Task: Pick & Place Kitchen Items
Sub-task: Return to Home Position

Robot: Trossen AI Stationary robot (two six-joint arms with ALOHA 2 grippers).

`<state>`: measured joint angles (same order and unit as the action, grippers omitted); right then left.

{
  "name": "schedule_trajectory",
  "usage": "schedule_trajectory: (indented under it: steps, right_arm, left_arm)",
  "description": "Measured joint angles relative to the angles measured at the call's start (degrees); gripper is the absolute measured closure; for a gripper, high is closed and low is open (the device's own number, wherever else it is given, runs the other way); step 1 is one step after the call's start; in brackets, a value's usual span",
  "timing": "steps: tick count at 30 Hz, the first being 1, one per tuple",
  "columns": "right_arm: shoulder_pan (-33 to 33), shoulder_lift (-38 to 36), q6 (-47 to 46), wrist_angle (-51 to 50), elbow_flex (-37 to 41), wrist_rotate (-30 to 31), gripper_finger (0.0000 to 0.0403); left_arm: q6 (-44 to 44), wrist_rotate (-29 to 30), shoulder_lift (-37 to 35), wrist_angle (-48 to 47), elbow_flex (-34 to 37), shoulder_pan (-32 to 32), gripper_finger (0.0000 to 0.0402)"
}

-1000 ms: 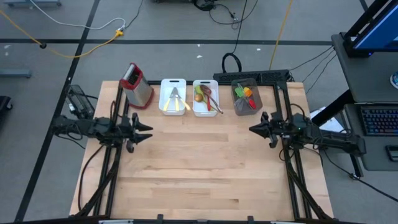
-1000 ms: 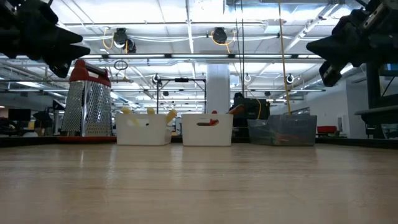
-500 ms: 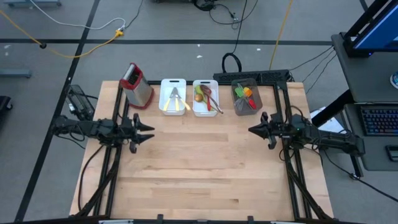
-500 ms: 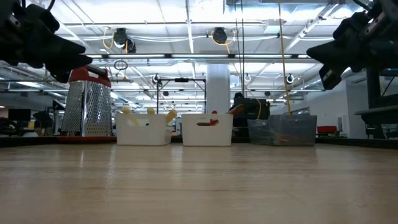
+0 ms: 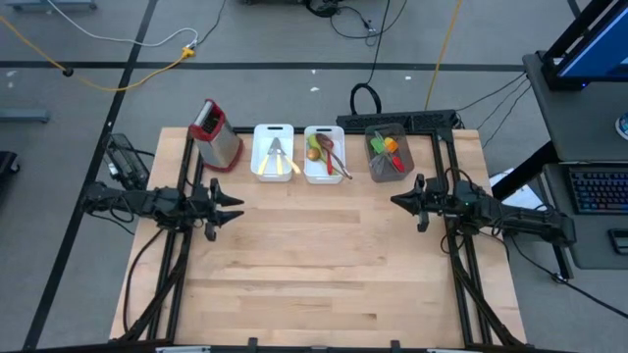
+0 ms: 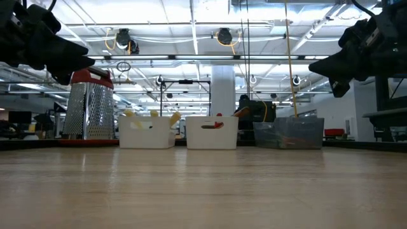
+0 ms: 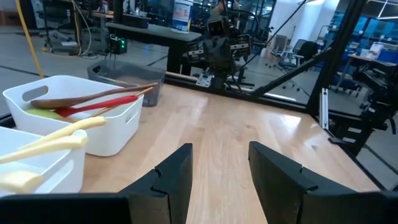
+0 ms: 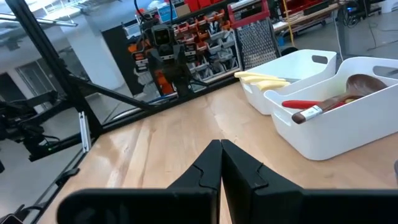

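High view: utensils [image 5: 329,148] lie in three bins [image 5: 274,128] at the counter's [image 5: 314,255] 12 o'clock edge, long axes roughly 12-to-6. Left gripper [image 5: 234,207] at 9, right gripper [image 5: 396,203] at 3. Low view: wood counter, workshop behind. Left wrist view: fingers [image 7: 177,174] narrowly apart. Right wrist view: fingers [image 8: 208,168] pressed together.

Both arms are matte black and built of slim, blocky jointed links: the left arm [image 5: 147,203] and the right arm [image 5: 510,218] look alike, with thin black cables [image 5: 538,257] looping beside them. The left gripper [image 5: 235,209] has two broad, angular fingers [image 7: 176,174] with stepped inner edges. The right gripper [image 5: 395,203] has matching dark, wedge-shaped fingers [image 8: 208,168].
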<state>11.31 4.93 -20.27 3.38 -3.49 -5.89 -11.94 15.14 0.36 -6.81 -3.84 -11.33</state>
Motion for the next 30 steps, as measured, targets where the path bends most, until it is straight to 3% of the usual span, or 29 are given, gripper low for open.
schedule_trajectory:
  steps: [30]
  right_arm:
    - [0.0, 0.0, 0.0, -0.2, 0.1, -0.1, 0.0399]
  left_arm:
    - [-0.2, -0.2, 0.0, 0.9, 0.1, 0.0, 0.0243]
